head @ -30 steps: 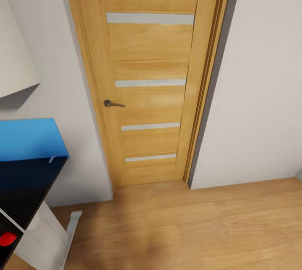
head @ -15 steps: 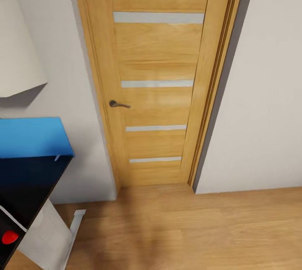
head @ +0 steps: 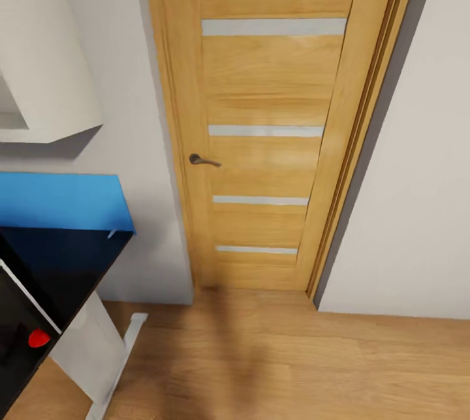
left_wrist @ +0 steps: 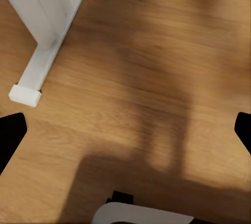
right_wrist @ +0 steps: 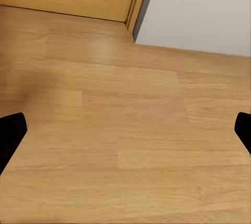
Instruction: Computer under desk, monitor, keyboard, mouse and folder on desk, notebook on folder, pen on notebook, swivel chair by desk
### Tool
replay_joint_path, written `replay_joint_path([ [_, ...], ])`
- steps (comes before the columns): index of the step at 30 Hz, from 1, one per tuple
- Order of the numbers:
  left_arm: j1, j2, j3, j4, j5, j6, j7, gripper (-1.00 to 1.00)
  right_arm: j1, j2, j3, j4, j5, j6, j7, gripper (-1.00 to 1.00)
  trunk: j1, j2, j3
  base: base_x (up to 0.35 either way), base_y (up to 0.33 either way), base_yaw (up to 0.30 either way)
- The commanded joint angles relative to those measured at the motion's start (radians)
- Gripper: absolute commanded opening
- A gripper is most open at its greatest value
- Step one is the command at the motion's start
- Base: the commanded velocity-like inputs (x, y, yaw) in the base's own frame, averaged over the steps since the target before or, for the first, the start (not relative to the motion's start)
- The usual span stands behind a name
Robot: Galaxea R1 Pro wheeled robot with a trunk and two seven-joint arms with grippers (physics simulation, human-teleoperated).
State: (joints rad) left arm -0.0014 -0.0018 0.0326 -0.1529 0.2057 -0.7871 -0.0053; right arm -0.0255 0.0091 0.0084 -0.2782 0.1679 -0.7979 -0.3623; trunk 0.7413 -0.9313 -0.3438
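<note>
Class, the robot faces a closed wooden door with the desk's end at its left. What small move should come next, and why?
Probably turn the base further left. The door is straight ahead, and the desk with its blue back panel sits at the head view's left edge, so the workspace lies that way.

Glossy varnished wood door (head: 274,113), smooth wood-plank floor (head: 274,361), matt painted wall (head: 418,179), dark metal handle (head: 203,160).

Ahead of you stands a closed wooden door (head: 264,126) with four pale horizontal strips and a dark lever handle (head: 203,160). Pale grey walls (head: 411,198) flank it. A light wood floor (head: 281,361) runs below. A white cabinet (head: 46,74) hangs beside the door.
</note>
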Motion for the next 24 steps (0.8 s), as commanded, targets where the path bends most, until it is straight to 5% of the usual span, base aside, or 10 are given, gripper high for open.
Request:
replay_joint_path([
  [1,0.0,0.0,0.003,-0.001,-0.001,-0.002,-0.001,1.0,-0.001,0.0,0.001,0.001,0.01,0.0,-0.01,1.0,0.0,-0.001,-0.001,0.0,-0.044,0.275],
  [24,0.0,0.008,0.003,-0.001,-0.002,-0.003,-0.004,1.0,-0.001,0.005,0.004,0.001,0.011,0.001,-0.014,1.0,0.0,-0.001,-0.005,0.0,-0.004,0.265],
])
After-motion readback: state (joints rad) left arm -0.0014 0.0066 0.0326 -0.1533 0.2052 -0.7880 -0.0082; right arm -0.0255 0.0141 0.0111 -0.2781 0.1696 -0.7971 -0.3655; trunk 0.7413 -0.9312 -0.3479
